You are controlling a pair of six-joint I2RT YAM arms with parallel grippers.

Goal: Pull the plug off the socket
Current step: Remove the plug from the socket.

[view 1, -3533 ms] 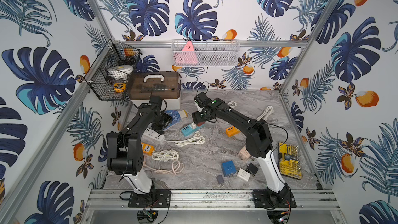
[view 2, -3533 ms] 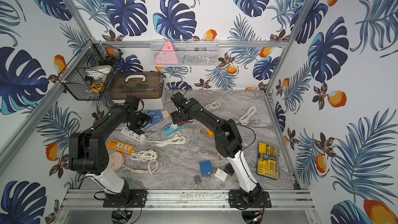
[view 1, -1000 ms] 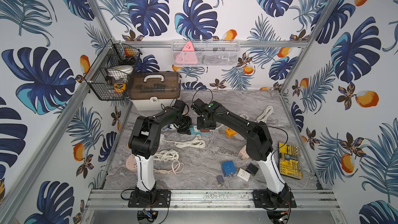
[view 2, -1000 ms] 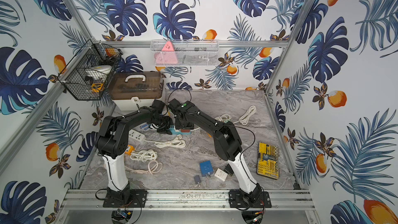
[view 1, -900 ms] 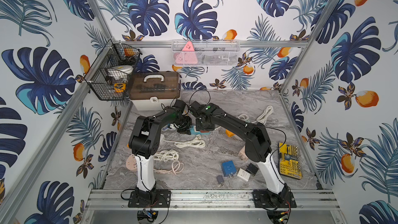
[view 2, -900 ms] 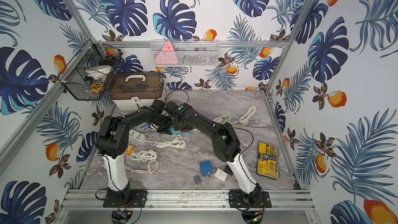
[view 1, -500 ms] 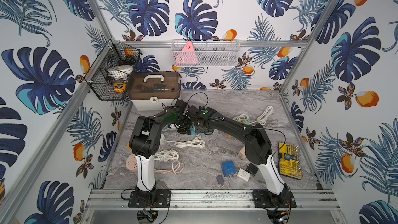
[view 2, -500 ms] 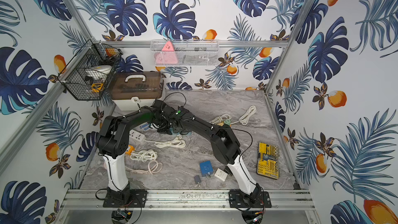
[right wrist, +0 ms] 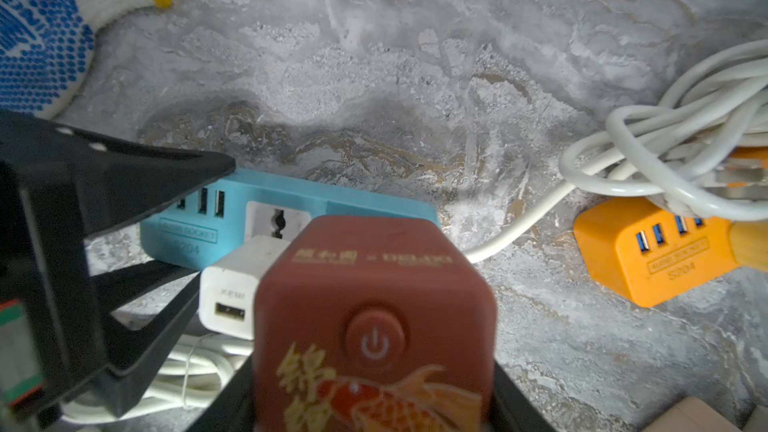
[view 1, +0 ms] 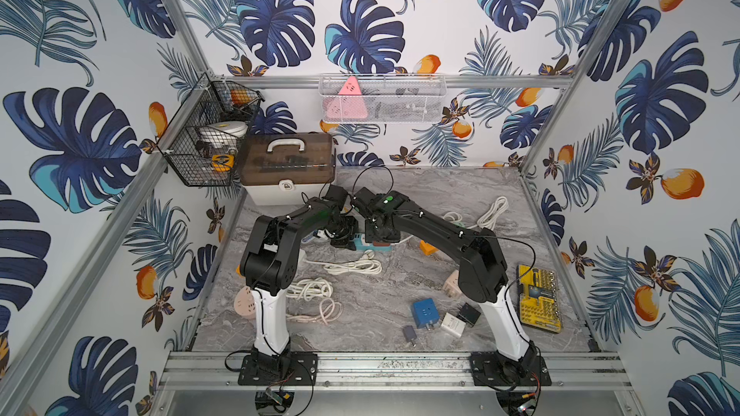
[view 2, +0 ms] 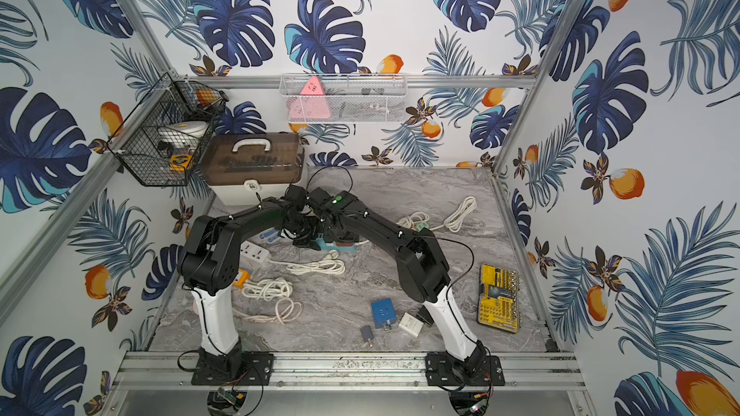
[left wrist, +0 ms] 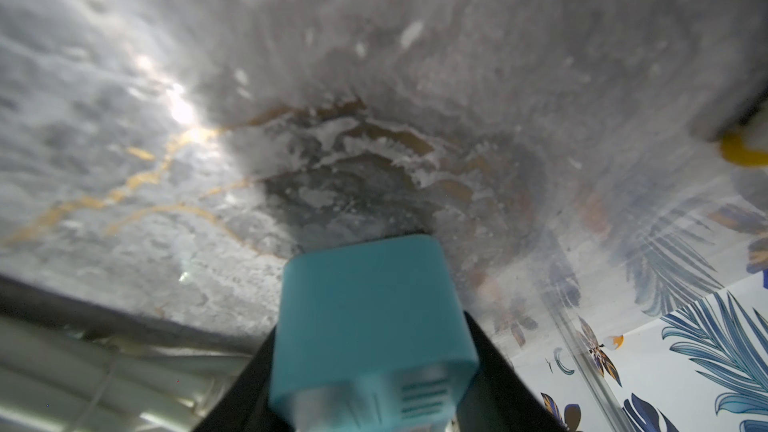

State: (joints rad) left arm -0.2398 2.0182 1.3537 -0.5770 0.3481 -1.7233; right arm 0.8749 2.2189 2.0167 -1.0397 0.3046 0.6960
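Observation:
The socket [right wrist: 195, 230] is a teal power strip lying flat on the marble table, seen in both top views [view 1: 366, 244] [view 2: 338, 247] between the two wrists. The plug [right wrist: 374, 309] is a red-brown cube with a power button and a gold fish print, standing on the strip's face next to a white USB charger [right wrist: 232, 288]. My right gripper [right wrist: 374, 392] is shut on the plug's sides. My left gripper [left wrist: 370, 351] is shut on one end of the socket [left wrist: 370, 313]; its black fingers [right wrist: 124, 176] show in the right wrist view. The plug's prongs are hidden.
An orange socket [right wrist: 648, 251] with a white cable bundle [right wrist: 685, 151] lies close by, and a dotted glove [right wrist: 41, 35] on the other side. A toolbox [view 1: 288, 166] stands behind the arms. A white strip [view 2: 254, 252], cable coils [view 1: 310, 288], small adapters [view 1: 424, 312] and a yellow bit set [view 1: 538, 298] lie nearer the front.
The left arm has come from the white strip over to the teal socket. In the last second the right wrist has swung a little leftwards, towards the left wrist, and most of the way back; both grips look unchanged.

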